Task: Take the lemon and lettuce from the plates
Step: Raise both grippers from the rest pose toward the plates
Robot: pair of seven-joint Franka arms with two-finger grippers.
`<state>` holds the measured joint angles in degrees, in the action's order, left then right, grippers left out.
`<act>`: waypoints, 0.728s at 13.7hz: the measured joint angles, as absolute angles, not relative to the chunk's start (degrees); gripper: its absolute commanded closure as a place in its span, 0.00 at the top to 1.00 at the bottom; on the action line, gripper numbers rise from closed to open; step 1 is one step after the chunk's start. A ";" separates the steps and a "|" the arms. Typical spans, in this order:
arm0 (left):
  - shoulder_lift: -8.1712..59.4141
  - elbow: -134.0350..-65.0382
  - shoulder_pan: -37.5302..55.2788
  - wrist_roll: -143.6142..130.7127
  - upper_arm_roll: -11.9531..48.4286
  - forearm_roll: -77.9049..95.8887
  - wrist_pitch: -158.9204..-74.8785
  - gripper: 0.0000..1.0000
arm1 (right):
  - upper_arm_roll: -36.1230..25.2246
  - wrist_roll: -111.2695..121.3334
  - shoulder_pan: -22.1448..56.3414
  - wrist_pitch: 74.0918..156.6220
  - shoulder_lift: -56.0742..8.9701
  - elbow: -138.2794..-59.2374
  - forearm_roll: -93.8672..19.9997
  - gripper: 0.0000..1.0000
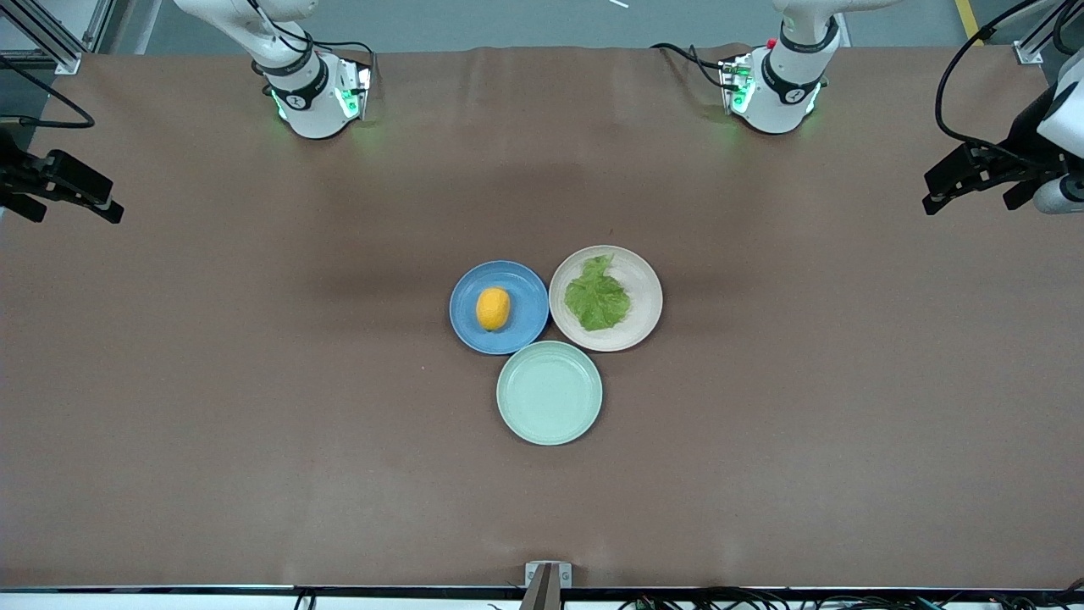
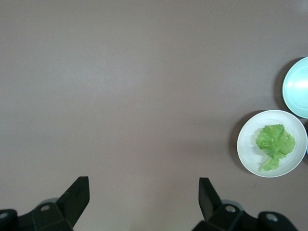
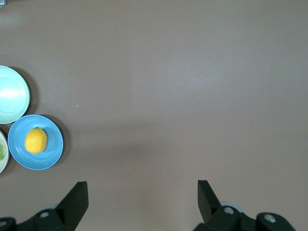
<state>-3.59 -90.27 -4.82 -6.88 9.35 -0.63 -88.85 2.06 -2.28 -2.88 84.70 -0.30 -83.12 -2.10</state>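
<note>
The yellow-orange lemon (image 1: 493, 308) (image 3: 35, 140) lies on the blue plate (image 1: 527, 286) (image 3: 54, 144). Beside it, toward the left arm's end, the green lettuce (image 1: 598, 296) (image 2: 275, 142) lies flat on the beige plate (image 1: 641, 284) (image 2: 249, 144). The two plates touch at mid table. My left gripper (image 1: 931, 195) (image 2: 143, 185) hangs open and empty over bare table at the left arm's end. My right gripper (image 1: 108, 203) (image 3: 143, 187) hangs open and empty over bare table at the right arm's end. Both are well apart from the plates.
An empty mint-green plate (image 1: 550, 392) (image 2: 298, 86) (image 3: 12, 94) sits nearer the front camera, touching both other plates. Brown table cloth (image 1: 254, 381) spreads wide around the three plates. The arm bases (image 1: 318, 93) stand along the back edge.
</note>
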 measured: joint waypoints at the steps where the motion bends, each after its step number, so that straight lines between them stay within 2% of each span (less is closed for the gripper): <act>1: -3.60 -90.21 -4.82 -6.88 9.35 -0.63 -88.56 1.00 | 2.06 -2.28 -2.88 84.71 -0.30 -83.12 -2.10 1.00; 8: -2.94 -88.52 -4.51 -6.88 9.68 -0.70 -87.06 1.00 | 2.56 -2.21 -2.78 84.72 -0.31 -83.12 -2.18 1.00; 10: -1.20 -88.58 -3.61 -7.78 10.85 -0.70 -86.16 1.00 | 3.35 -2.11 -0.51 84.72 -0.32 -83.12 -2.35 1.00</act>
<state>-1.20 -88.58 -3.61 -7.78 10.85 -0.70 -86.16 3.35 -2.11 -0.51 84.72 -0.32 -83.12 -2.35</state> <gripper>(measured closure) 0.000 0.000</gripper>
